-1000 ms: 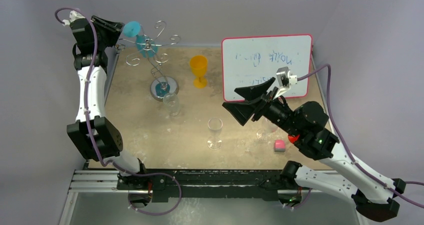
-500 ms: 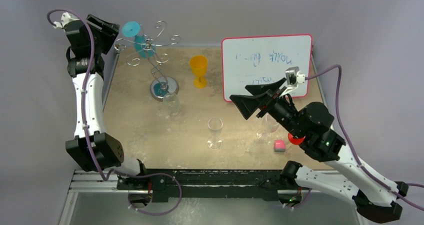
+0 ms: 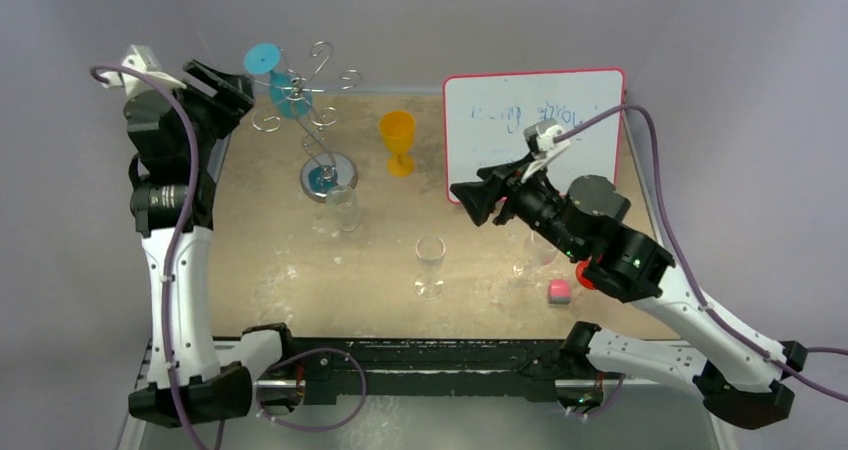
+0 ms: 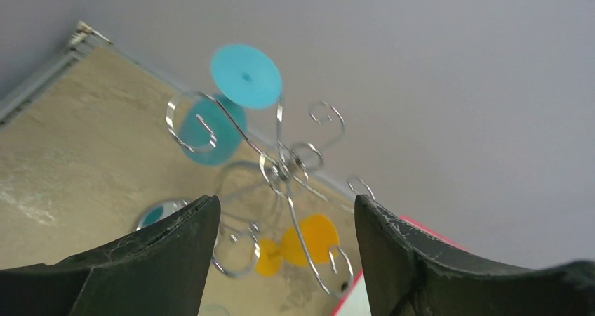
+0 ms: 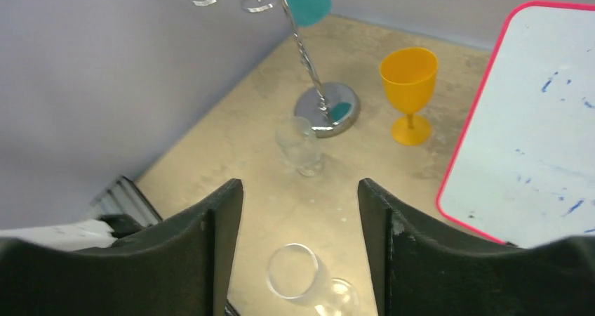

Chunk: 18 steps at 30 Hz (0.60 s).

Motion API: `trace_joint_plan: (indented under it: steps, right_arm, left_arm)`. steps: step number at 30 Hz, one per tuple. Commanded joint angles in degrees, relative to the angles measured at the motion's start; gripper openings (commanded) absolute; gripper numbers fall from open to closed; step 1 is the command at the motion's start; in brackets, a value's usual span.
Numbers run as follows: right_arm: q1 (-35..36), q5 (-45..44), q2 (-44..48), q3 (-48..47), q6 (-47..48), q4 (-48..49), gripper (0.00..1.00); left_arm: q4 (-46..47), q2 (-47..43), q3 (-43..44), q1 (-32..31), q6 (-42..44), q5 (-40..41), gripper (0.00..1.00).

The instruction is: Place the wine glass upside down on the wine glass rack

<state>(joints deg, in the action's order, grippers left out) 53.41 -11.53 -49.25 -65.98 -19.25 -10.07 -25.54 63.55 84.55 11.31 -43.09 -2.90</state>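
The silver wire wine glass rack (image 3: pixel 318 120) stands at the table's back left on its round base (image 3: pixel 328 178). A teal wine glass (image 3: pixel 288 98) hangs upside down from one curled arm, foot (image 3: pixel 264 58) on top. In the left wrist view the rack (image 4: pixel 284 165) and the teal glass (image 4: pixel 245 76) lie ahead of the fingers. My left gripper (image 3: pixel 228 88) (image 4: pixel 286 211) is open and empty, just left of the rack and apart from the glass. My right gripper (image 3: pixel 470 198) (image 5: pixel 300 189) hovers open and empty above a clear wine glass (image 3: pixel 430 265) (image 5: pixel 293 270) at mid-table.
A second clear glass (image 3: pixel 343 205) (image 5: pixel 300 147) stands by the rack base. A third (image 3: pixel 532 255) is partly hidden behind the right arm. An orange goblet (image 3: pixel 398 140) (image 5: pixel 409 84), a red-framed whiteboard (image 3: pixel 535 120) (image 5: pixel 533 140) and a pink cube (image 3: pixel 559 290) sit to the right.
My left gripper opened wider and rose; the teal glass stays hanging on the rack. My right gripper turned at the wrist and its jaws narrowed somewhat.
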Motion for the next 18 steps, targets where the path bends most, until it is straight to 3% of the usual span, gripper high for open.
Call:
trace_joint_plan:
  steps: [1, 5, 11, 18]
  right_arm:
    - [0.1, -1.5, -4.3, -4.7, 6.4, -4.9, 0.56]
    - [0.1, 1.6, -8.5, -6.5, 9.9, -7.1, 0.42]
    - [0.1, 9.2, -15.1, -9.2, 8.5, -11.5, 0.41]
    - [0.1, 15.8, -19.8, -9.3, 2.7, -15.6, 0.40]
  left_arm:
    - [0.3, -5.3, -3.7, -6.7, 6.9, -2.4, 0.69]
    - [1.6, -10.5, -8.5, -9.0, 6.2, -11.0, 0.68]
    - [5.4, -16.4, -15.9, -13.0, 4.9, -23.0, 0.68]
    - [2.8, -21.2, -22.5, -18.1, 9.6, -24.6, 0.68]
